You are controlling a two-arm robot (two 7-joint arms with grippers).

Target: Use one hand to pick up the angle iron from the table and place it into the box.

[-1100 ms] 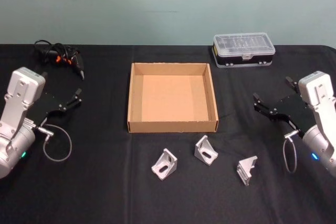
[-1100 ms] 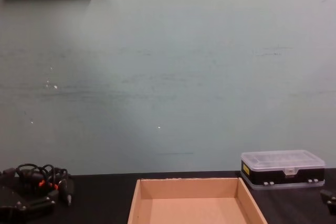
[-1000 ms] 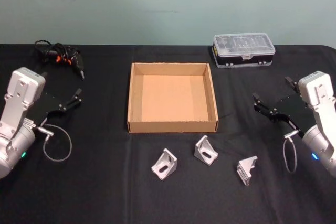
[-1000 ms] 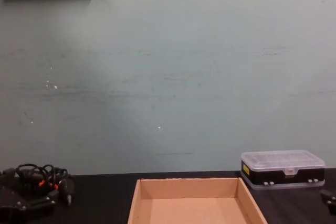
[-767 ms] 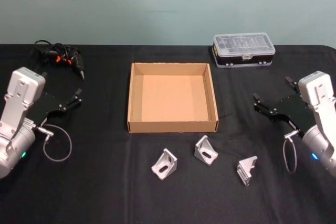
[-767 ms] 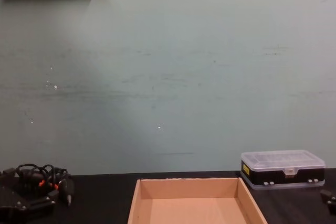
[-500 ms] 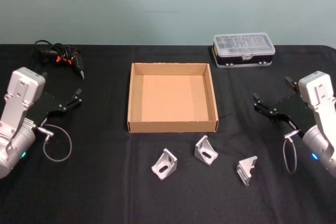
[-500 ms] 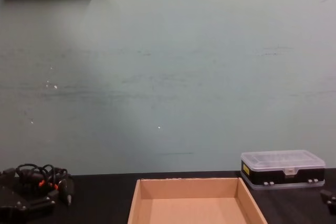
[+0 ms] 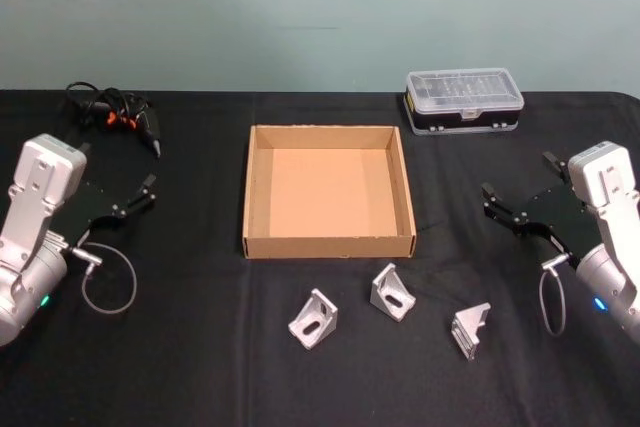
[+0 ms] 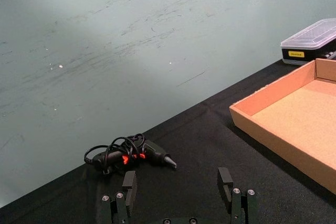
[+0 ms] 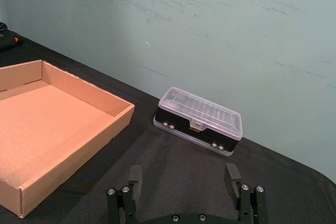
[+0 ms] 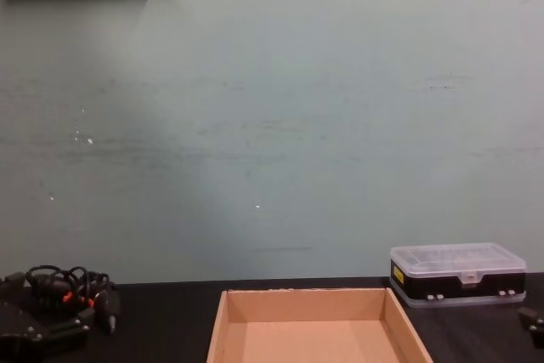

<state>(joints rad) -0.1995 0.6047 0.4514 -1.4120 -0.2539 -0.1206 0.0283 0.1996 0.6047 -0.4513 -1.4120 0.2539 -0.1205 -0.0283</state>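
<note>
Flanking box (image 9: 327,245) — left gripper (image 9: 118,167), right gripper (image 9: 518,175) — spread.

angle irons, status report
Left gripper open, right gripper open, both parked wide. Three angle irons on table, box holds none. Nothing blocking.

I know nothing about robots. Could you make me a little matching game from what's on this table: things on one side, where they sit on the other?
Things:
1. box
2. clear-lidded case
3. corded tool
4. angle irons

Places:
A. back left of the table
B. middle of the table
C. near side, in front of the box
D. back right of the table

Pairs: 1-B, 2-D, 3-A, 4-C.
</note>
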